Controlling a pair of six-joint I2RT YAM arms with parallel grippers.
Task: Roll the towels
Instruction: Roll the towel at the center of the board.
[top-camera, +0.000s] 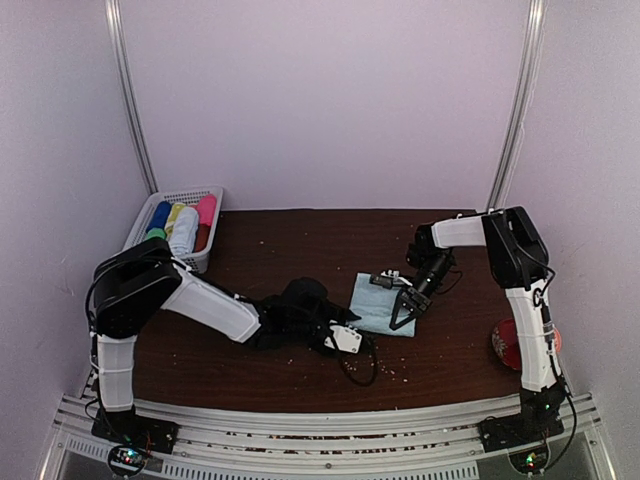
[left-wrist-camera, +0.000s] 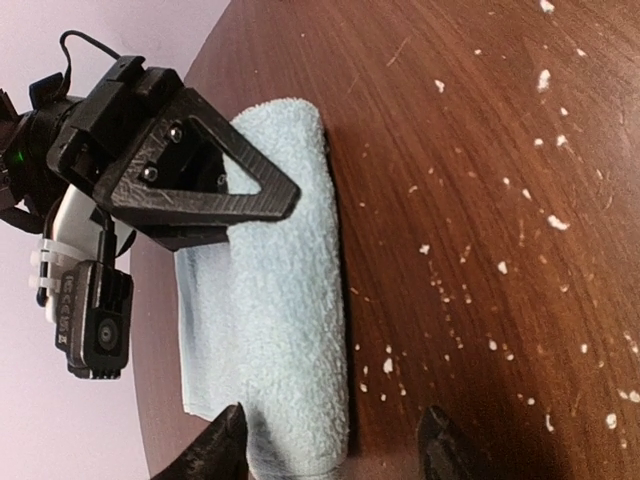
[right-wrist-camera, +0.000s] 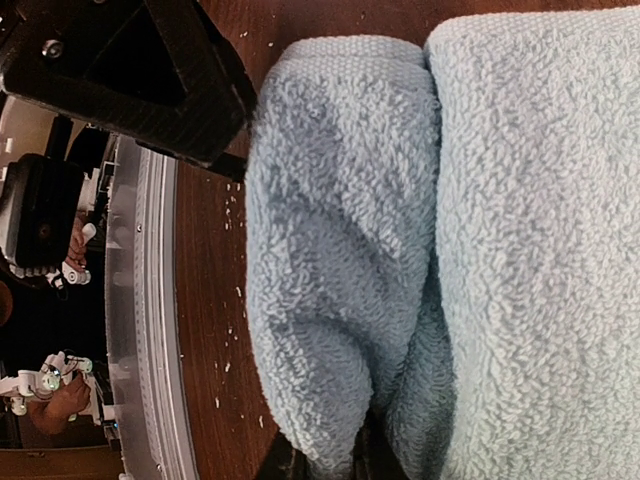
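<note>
I've got my left arm (top-camera: 205, 305) stretched low toward centre, left end effector (left-wrist-camera: 333, 452) jaws apart. My right arm (top-camera: 515, 250) is elbow-up, right end effector (top-camera: 404, 312) angled down, clamped on towel (top-camera: 372, 300).

Wooden table (top-camera: 290, 245) with towel (top-camera: 383, 303), crumbs (left-wrist-camera: 557, 222)

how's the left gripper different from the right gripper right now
The left gripper is open, its jaws standing either side of one end of the towel without clamping it; the right gripper is shut on a bunched fold of that towel. The left gripper reaches in from the towel's left side in the top view, the right gripper from its right. Both work on the same pale blue, partly rolled towel.
</note>
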